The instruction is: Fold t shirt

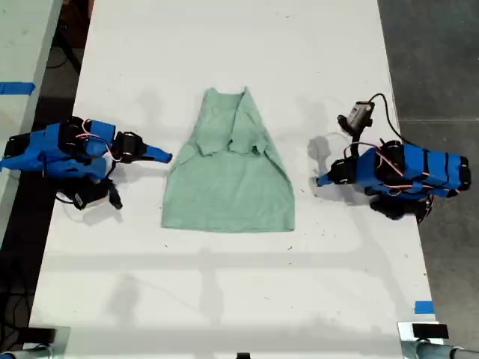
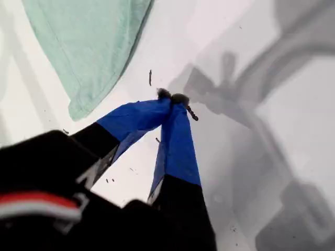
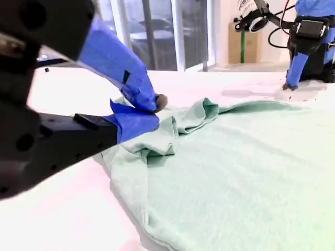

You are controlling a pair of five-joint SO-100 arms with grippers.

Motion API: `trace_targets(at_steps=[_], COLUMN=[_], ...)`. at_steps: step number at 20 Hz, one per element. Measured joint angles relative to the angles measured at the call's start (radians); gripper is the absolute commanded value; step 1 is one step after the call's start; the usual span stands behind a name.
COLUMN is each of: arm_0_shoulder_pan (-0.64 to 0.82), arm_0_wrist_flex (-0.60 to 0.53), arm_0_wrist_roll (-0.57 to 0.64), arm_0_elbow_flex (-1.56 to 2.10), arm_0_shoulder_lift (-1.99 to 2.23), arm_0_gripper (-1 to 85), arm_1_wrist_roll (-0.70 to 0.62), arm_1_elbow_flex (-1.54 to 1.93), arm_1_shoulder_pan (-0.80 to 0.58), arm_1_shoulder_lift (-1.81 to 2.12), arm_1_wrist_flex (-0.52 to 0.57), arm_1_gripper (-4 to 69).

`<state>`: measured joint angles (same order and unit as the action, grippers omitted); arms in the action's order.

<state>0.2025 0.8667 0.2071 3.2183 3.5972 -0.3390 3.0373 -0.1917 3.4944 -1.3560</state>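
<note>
The pale mint-green t shirt (image 1: 228, 187) lies flat in the middle of the white table (image 1: 224, 299), its upper part folded inward and bunched into a narrow top. My first gripper (image 1: 319, 179) (image 2: 172, 97) is shut and empty, resting low on the bare table at the exterior view's right, a short way from the shirt's hem corner (image 2: 89, 42). My second gripper (image 1: 168, 157) (image 3: 156, 107) is at the exterior view's left, shut, its tips just beside the shirt's wrinkled edge (image 3: 157, 146); no cloth shows between them.
Blue tape marks sit at the exterior view's left edge (image 1: 15, 87) and lower right (image 1: 423, 307). Dark floor (image 1: 434, 60) runs along the table's right side in that view. The first arm (image 3: 309, 36) carries a small camera (image 1: 359, 114).
</note>
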Motion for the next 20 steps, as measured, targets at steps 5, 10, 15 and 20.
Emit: trace_targets(at_steps=[5, 10, 15, 20], arm_0_shoulder_pan=[-0.002, -0.002, -0.002, -0.002], arm_0_wrist_flex=[0.0, 0.0, 0.0, 0.0], arm_0_wrist_roll=[0.0, 0.0, 0.0, 0.0], arm_0_elbow_flex=[0.0, 0.0, 0.0, 0.0], arm_0_shoulder_lift=[0.0, 0.0, 0.0, 0.0], arm_0_gripper=[0.0, 0.0, 0.0, 0.0], arm_1_wrist_roll=[0.158, 0.262, 0.302, 0.359], arm_1_elbow_flex=[-0.199, -0.839, -1.111, -1.043], arm_1_shoulder_pan=[-0.012, 0.11, 0.21, 0.218], arm_1_shoulder_lift=[-0.209, -1.147, -1.752, -1.815], arm_1_wrist_flex=[-0.025, 0.002, 0.121, 0.245], arm_1_gripper=[-0.9, 18.1, 14.4, 4.1])
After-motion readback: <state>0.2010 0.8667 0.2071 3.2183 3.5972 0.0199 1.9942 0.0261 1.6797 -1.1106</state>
